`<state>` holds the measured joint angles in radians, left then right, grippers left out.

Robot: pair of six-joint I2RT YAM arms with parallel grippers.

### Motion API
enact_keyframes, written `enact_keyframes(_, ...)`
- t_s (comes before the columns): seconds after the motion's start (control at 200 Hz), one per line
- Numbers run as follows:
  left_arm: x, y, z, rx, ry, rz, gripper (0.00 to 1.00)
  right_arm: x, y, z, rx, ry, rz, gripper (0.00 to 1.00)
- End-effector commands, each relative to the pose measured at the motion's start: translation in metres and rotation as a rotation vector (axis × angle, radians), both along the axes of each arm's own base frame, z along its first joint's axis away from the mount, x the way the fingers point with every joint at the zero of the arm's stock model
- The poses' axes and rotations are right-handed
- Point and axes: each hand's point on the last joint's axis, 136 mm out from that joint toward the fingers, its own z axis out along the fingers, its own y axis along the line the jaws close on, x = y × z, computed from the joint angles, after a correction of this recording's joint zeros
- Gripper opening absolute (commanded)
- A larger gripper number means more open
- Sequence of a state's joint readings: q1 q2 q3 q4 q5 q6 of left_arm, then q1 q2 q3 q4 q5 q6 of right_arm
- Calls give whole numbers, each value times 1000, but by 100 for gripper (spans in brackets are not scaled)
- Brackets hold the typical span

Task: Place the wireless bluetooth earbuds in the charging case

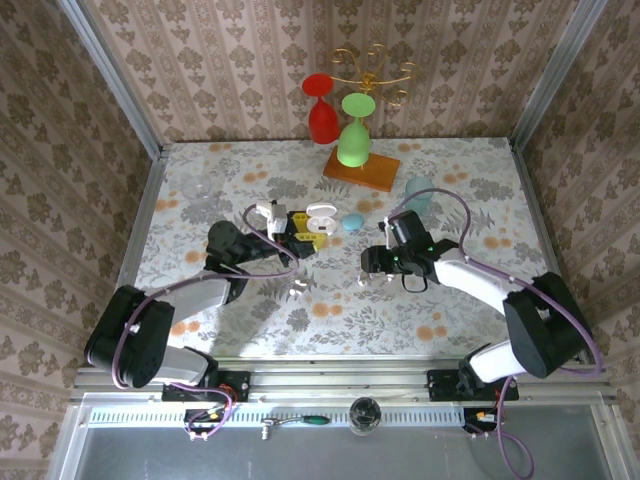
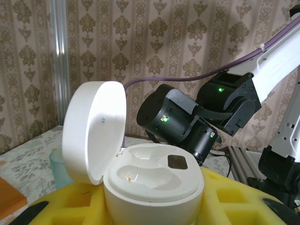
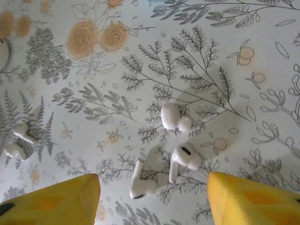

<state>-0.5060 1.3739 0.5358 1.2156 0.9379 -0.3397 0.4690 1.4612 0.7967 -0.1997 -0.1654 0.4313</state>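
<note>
- Hard to read: a white rounded thing (image 3: 2,54) is cropped by the right wrist cam's left edge, and you can't tell what it is.
- Left wrist cam cuts off the yellow fingers (image 2: 61,206) at the bottom. The base of the charging case (image 2: 154,187) is sunk between them, out of sight.
- From the top cam, the second pair of earbuds (image 1: 297,290) is just a pale speck on the tabletop (image 1: 470,300). In the right wrist cam it sits in shadow at the left, detail blurred.
- Containers: the charging case is open, w/ its lid (image 2: 93,131) hinged up on the left.
- Both moulded wells look like bare white plastic. There's a tiny orange glint in the left well, and you can't tell what it is.
- A blue case (image 1: 352,222) lies just beside the white one; lid state unclear.
- The teal cup (image 1: 418,193) stands farther back; contents can't be made out.
- Task thing: three white earbuds (image 3: 185,157) lie close together on the floral tabletop. They are glossy, one stubby and two w/ stems, and one has a dark oval patch.
- Right tool (image 1: 368,278): its fingers are spread either side of those three, touching none and gripping nothing.
- Left tool (image 1: 308,232): clamped on the charging case, holding it upright, well apart from the three buds.
</note>
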Motion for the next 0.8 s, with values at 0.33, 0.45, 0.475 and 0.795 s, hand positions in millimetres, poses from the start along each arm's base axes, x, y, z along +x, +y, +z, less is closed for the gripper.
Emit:
enact_keyframes(0.33, 4, 29, 6, 16, -66, 105, 31, 30, 1, -24, -171, 104, 26, 54)
enact_keyframes(0.45, 3, 32, 5, 16, -71, 120, 31, 38, 2, -28, -227, 108, 37, 50)
enact_keyframes(0.475, 4, 33, 4, 17, -68, 127, 31, 40, 3, -29, -230, 109, 36, 49)
enact_keyframes(0.795, 15, 57, -2, 9, -66, 214, 32, 42, -11, -37, -571, 103, 66, 47)
